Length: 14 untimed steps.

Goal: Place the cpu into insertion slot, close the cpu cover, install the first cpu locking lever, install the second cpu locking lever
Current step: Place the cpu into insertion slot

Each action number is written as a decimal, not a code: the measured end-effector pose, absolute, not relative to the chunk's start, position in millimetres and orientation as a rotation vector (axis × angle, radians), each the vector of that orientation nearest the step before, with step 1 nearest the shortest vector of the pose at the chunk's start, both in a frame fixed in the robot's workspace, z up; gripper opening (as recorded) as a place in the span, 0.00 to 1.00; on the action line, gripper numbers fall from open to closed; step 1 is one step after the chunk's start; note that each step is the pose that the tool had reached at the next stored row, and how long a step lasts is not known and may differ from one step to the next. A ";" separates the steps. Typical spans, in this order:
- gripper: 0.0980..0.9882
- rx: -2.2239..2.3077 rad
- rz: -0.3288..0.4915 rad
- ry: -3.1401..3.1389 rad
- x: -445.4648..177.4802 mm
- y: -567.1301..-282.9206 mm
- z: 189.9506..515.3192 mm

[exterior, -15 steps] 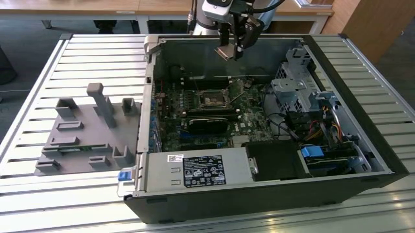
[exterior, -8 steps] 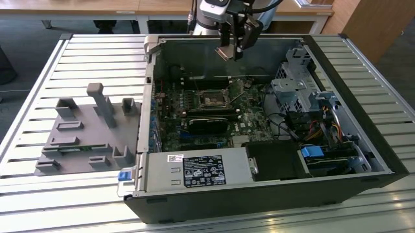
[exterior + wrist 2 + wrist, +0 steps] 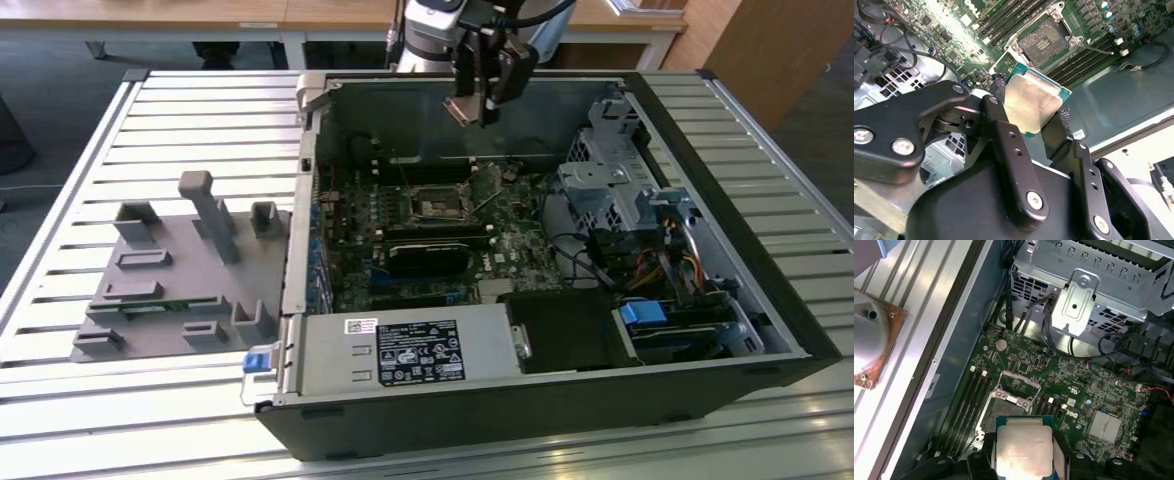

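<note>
Claw (image 3: 1029,115) clamped on cpu (image 3: 1033,97) (edges pinched), hanging well above insertion slot (image 3: 1046,41).

Edges of the cpu (image 3: 1039,107) (second wrist view) behind the pincer (image 3: 1031,97)

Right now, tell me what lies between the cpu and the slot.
Nothing: in the first wrist view the cpu hangs clear of the open slot, gap bare.

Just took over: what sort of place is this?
Probably a lab workbench: an open computer case lies on a slatted metal table beside a grey fixture; the gripper holds the cpu above it.
</note>
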<state>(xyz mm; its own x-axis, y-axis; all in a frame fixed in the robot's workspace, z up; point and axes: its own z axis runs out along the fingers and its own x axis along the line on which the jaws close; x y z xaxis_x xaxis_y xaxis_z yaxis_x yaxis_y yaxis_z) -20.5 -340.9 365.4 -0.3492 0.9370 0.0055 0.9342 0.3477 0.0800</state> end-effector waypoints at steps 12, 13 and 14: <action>0.49 1.874 0.102 2.464 -20.5 -340.7 363.3; 0.49 1.882 0.102 2.457 -20.5 -340.6 363.1; 0.49 1.891 0.102 2.449 -20.5 -340.4 362.9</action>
